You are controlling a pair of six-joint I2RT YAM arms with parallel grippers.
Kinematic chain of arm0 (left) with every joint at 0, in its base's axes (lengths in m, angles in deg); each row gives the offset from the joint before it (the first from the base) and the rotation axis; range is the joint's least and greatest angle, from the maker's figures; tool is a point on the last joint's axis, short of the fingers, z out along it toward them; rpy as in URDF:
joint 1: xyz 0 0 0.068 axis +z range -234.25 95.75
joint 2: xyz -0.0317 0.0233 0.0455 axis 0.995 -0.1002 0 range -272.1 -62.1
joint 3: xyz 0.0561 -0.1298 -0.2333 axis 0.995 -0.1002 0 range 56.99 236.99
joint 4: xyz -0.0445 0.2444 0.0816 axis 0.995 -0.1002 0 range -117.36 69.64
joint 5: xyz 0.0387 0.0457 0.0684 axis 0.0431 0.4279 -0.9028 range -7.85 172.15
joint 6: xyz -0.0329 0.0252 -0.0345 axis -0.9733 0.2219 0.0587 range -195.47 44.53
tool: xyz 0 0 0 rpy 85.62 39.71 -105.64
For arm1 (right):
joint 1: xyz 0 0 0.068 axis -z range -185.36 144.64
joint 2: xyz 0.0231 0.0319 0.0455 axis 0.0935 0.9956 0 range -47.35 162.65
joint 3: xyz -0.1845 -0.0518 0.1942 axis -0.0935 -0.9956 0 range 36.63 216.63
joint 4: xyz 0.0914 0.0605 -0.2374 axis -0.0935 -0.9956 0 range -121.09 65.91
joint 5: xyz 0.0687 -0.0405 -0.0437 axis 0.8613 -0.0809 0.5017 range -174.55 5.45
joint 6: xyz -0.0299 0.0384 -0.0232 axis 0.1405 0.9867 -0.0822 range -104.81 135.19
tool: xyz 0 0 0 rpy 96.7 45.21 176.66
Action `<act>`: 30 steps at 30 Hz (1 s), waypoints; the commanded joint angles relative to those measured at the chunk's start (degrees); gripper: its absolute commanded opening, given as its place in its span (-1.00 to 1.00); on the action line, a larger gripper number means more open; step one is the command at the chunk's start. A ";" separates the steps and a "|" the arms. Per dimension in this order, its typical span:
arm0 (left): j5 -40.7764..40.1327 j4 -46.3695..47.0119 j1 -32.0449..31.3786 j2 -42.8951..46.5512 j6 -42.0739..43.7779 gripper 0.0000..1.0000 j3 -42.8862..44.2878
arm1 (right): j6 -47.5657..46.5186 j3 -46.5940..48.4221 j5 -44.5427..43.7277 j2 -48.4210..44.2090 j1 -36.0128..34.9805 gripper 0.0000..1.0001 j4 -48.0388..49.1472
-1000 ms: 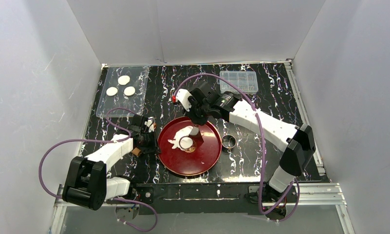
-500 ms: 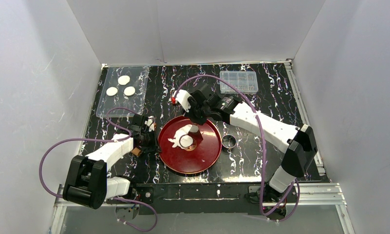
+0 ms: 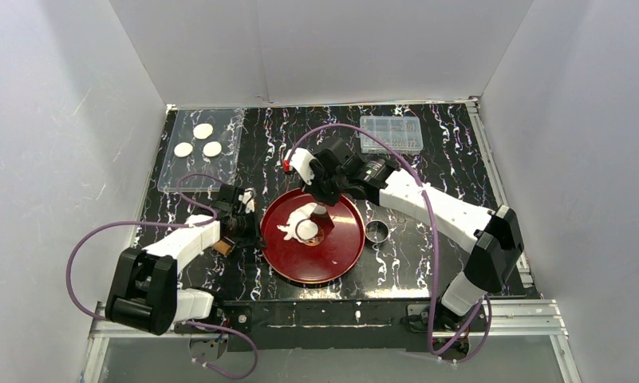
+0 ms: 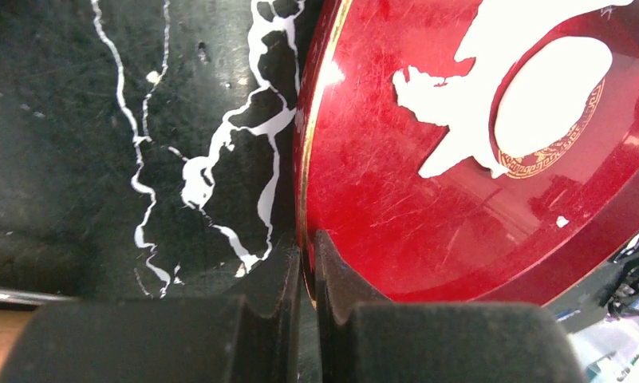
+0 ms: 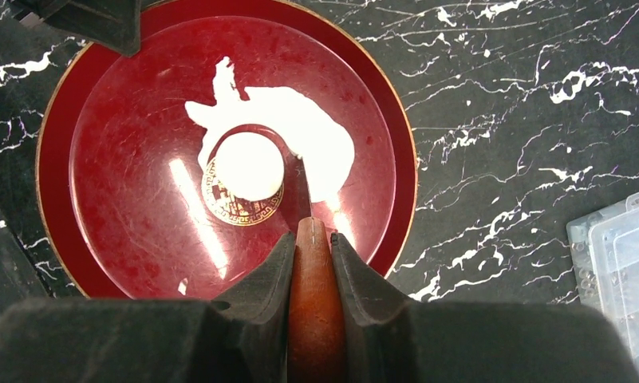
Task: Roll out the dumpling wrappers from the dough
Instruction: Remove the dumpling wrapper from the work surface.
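Note:
A red plate point(image 3: 332, 263) holds the ragged white dough point(image 5: 320, 136), with one round dumpling wrapper point(image 5: 250, 166) cut out beside it. In the top view the dough point(image 3: 293, 223) and that wrapper point(image 3: 305, 231) lie near the plate's middle. My right gripper point(image 5: 310, 239) is shut on a brown wooden tool handle point(image 5: 312, 311). Its thin blade point(image 5: 306, 187) reaches down to the dough's edge next to the wrapper. My left gripper point(image 4: 306, 243) is shut on the plate's left rim point(image 4: 312, 144). Three more wrappers point(image 3: 203, 130) lie on a clear tray point(image 3: 220, 171) at the back left.
A metal ring cutter point(image 3: 375, 231) stands just right of the plate. A clear plastic box point(image 3: 391, 133) sits at the back right. A brown wooden piece point(image 3: 222, 248) lies by my left gripper. White walls enclose the black marbled table point(image 3: 451, 159).
My right gripper and its tool have edged slightly toward the far side of the plate. The left arm has shifted a little, still gripping the rim.

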 commanded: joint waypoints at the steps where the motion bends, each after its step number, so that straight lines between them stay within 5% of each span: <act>1: 10.56 -6.23 -1.57 -4.35 6.53 -1.00 4.01 | -4.04 -2.83 -8.19 -1.16 1.57 -0.97 -3.18; 12: 8.54 -10.60 -1.49 -14.76 16.59 -1.00 15.87 | 1.59 -5.02 -6.16 -7.48 1.53 -0.97 -11.10; 30: 5.70 -10.67 -1.55 -20.85 31.66 -1.00 23.27 | 5.70 -9.23 -6.83 -14.65 1.38 -0.97 -13.26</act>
